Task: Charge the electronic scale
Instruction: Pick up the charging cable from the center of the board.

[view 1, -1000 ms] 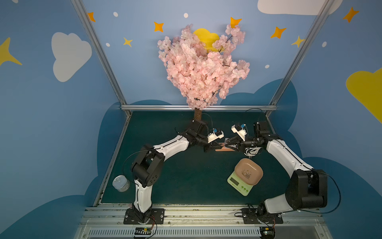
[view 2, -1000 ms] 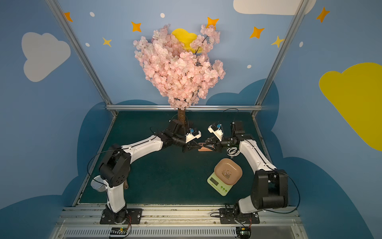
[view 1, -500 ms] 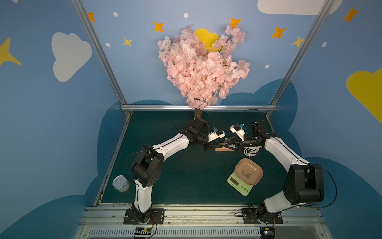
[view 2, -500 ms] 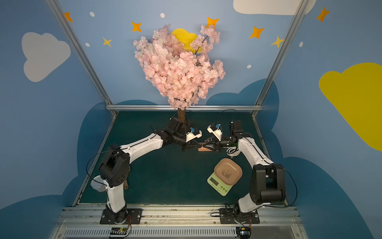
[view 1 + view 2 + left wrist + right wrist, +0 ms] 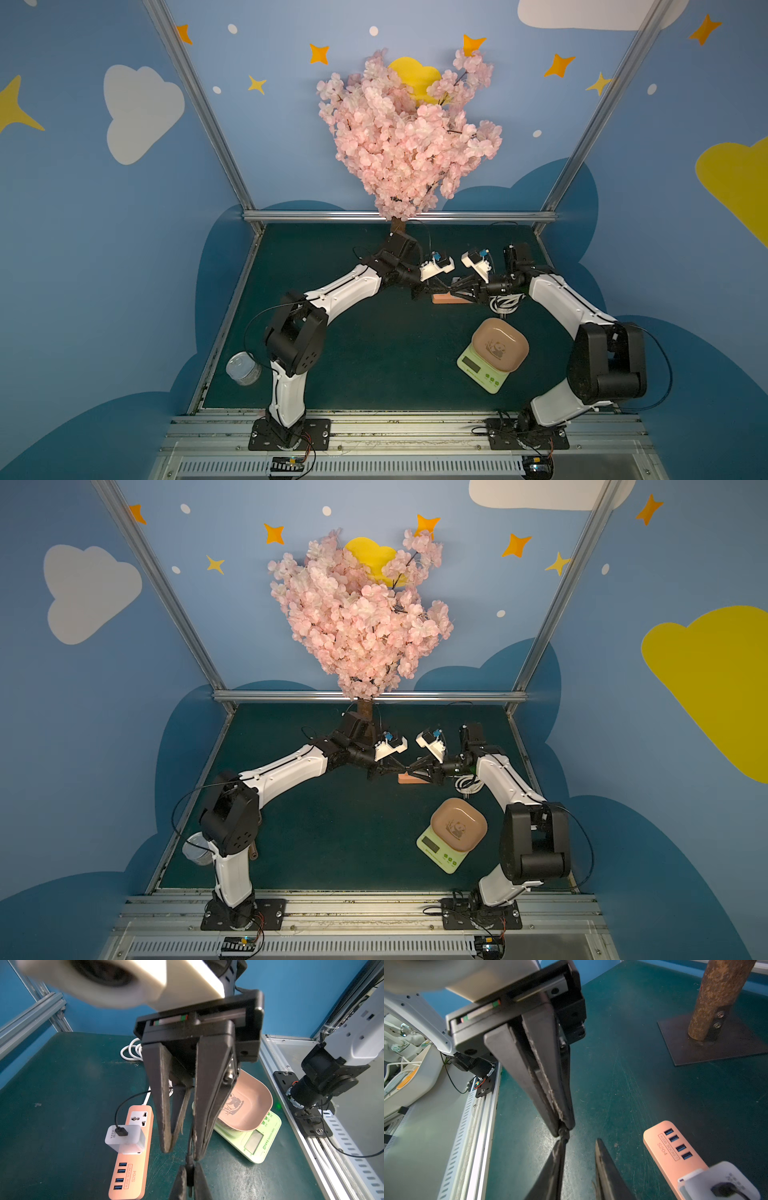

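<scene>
Left wrist view shows the left end effector [image 5: 190,1167] clamped on the free end of the black charging cable [image 5: 121,1131]. The right end effector [image 5: 181,1153] stands narrow but not closed, with 1 finger beside the cable. The electronic scale [image 5: 494,353] sits on the bench [image 5: 374,353] near the right arm's base, apart from both.

If the left lets go before the right pinches firmly, the thin plug may drop. A hard pull could drag the white charger [image 5: 133,1138] out of the orange power strip [image 5: 141,1167].

The scale's charging port is not visible. In both top views the cable is too thin to make out.
</scene>
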`<action>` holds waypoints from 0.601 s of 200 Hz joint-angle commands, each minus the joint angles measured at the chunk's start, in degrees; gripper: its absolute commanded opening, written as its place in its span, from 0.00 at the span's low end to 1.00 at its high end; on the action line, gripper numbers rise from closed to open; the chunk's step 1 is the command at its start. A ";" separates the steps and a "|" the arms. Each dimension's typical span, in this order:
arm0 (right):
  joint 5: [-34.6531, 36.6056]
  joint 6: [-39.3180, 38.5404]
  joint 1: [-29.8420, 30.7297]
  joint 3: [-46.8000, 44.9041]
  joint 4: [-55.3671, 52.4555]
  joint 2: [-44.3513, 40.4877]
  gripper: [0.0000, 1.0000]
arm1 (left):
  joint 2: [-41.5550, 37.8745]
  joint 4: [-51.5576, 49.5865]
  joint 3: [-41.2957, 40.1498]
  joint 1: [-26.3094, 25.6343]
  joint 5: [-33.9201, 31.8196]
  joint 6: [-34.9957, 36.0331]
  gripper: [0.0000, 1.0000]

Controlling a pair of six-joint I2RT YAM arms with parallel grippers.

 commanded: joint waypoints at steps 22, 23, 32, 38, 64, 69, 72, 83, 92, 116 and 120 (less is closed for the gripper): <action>-2.22 -0.44 -0.05 1.64 -0.41 -0.34 0.21 | 1.25 -1.20 2.10 -0.51 1.65 0.36 0.09; -2.24 -0.42 -0.08 1.62 -0.40 -0.37 0.21 | 1.22 -1.23 2.17 -0.51 1.65 0.39 0.09; -2.23 -0.27 -0.19 1.32 0.05 -0.72 0.21 | 1.41 -1.57 2.31 -0.47 1.56 0.50 0.09; -2.08 -0.07 -0.28 1.08 0.49 -1.15 0.21 | 1.41 -1.74 2.41 -0.51 1.47 0.59 0.09; -1.96 0.74 -0.67 -0.22 2.50 -2.33 0.22 | 1.63 -2.23 2.64 -0.51 1.46 0.61 0.09; -2.22 0.74 -0.70 -0.28 2.52 -2.42 0.22 | 1.55 -2.21 2.61 -0.51 1.58 0.60 0.09; -2.36 0.74 -0.67 -0.28 2.52 -2.43 0.22 | 1.54 -2.17 2.66 -0.51 1.63 0.60 0.09; -2.77 0.74 -0.73 -0.28 2.44 -2.50 0.22 | 1.54 -2.19 2.52 -0.53 1.68 0.58 0.09; -2.82 0.66 -0.88 -0.35 2.35 -2.68 0.22 | 1.54 -2.30 2.47 -0.56 1.60 0.60 0.09; -3.74 0.66 -0.98 -0.48 2.43 -3.04 0.20 | 1.54 -2.32 2.33 -0.60 1.52 0.52 0.09; -3.91 0.70 -0.98 -0.57 2.51 -3.11 0.19 | 1.52 -2.34 2.35 -0.60 1.48 0.51 0.09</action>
